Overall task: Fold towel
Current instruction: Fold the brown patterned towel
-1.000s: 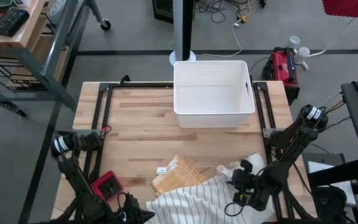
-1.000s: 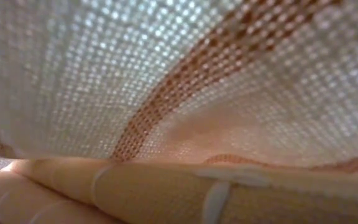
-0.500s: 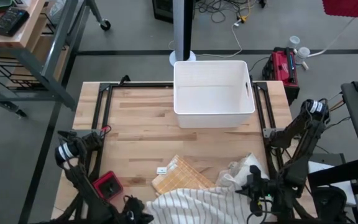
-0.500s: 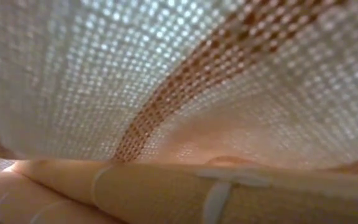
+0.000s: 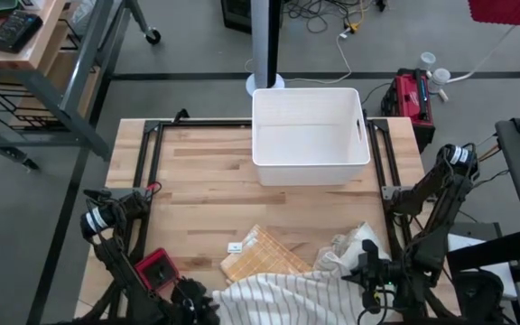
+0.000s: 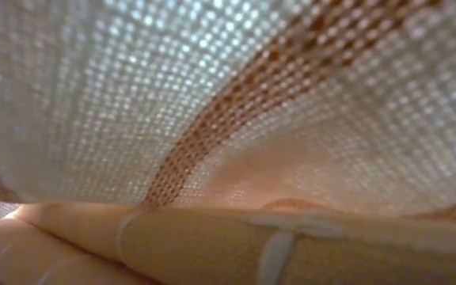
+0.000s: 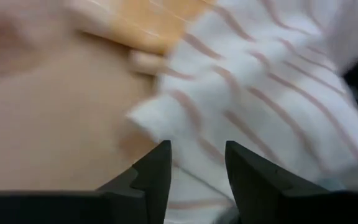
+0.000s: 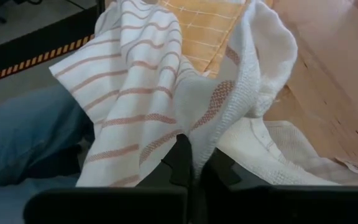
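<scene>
High view: towel (image 5: 283,298), white with thin reddish stripes, lies bunched at the worktop (image 5: 206,194) edge farthest from the white bin (image 5: 310,135); a tan woven cloth (image 5: 258,255) lies flat, touching the towel on the bin's side, with a small white tag (image 5: 235,246) just beside it.
High view, surroundings: a small red device (image 5: 156,269) sits on the worktop near the towel's left end; more pale cloth (image 5: 350,244) is heaped at its right end.
High view, arms: left gripper (image 5: 197,307) at the towel's left end, right gripper (image 5: 375,280) at its right end.
Low view: towel weave with one reddish stripe (image 6: 212,127) fills the picture and blocks everything behind; tan cloth (image 6: 212,241) shows beneath it.
Left wrist view: left gripper (image 7: 197,168) has its fingers apart, a gap between them, nothing pinched; the towel's corner (image 7: 241,106) lies just ahead on bare wood.
Right wrist view: right gripper (image 8: 194,165) is clamped on a fold of the towel (image 8: 148,93), which drapes over it; a person's blue-clad leg (image 8: 23,137) shows beyond the worktop edge.
</scene>
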Robot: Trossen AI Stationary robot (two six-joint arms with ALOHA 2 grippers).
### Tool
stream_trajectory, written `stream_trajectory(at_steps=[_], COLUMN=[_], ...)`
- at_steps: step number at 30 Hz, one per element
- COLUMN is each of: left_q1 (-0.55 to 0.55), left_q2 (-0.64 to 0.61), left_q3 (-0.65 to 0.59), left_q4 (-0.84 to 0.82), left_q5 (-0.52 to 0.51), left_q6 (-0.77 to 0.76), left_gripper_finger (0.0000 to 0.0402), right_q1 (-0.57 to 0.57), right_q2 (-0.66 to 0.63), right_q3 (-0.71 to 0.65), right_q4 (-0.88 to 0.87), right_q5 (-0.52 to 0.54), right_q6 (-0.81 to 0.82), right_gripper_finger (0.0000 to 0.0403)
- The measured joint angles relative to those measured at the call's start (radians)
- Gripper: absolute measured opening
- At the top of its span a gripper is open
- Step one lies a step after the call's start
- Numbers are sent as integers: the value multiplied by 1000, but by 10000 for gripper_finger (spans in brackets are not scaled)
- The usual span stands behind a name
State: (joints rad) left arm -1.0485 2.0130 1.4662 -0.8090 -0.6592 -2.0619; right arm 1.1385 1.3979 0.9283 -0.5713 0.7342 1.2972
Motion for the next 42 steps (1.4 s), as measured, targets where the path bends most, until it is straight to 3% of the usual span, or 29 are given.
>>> stream_trajectory(at_steps=[2, 9, 20, 25, 27, 29, 35, 42], left_q1=[0, 6, 46, 47, 46, 42, 24, 0], left_q2=[0, 0, 0, 0, 0, 0, -19, -26], left_q3=[8, -10, -76, -89, -89, -80, -5, 146], left_q4=[-57, -21, 233, 232, 237, 241, 199, 50], left_q5=[13, 20, -57, -64, -95, -149, -243, -387], left_q6=[-26, -25, 182, 205, 237, 273, 379, 481], left_gripper_finger=[141, 128, 128, 78, 30, 10, 1, 0], right_q1=[0, 0, 0, 0, 0, -2, 2, 1], right_q2=[0, 0, 0, 1, 1, 1, -26, -35], right_q3=[0, 0, 0, 0, 0, 0, -2, -2], right_q4=[0, 0, 0, 1, 1, 1, 3, 1], right_q5=[0, 0, 1, 2, 3, 23, 120, 103], right_q6=[0, -15, -16, -35, -51, -67, -117, -171], right_gripper_finger=[7, 8, 8, 8, 8, 8, 9, 9])
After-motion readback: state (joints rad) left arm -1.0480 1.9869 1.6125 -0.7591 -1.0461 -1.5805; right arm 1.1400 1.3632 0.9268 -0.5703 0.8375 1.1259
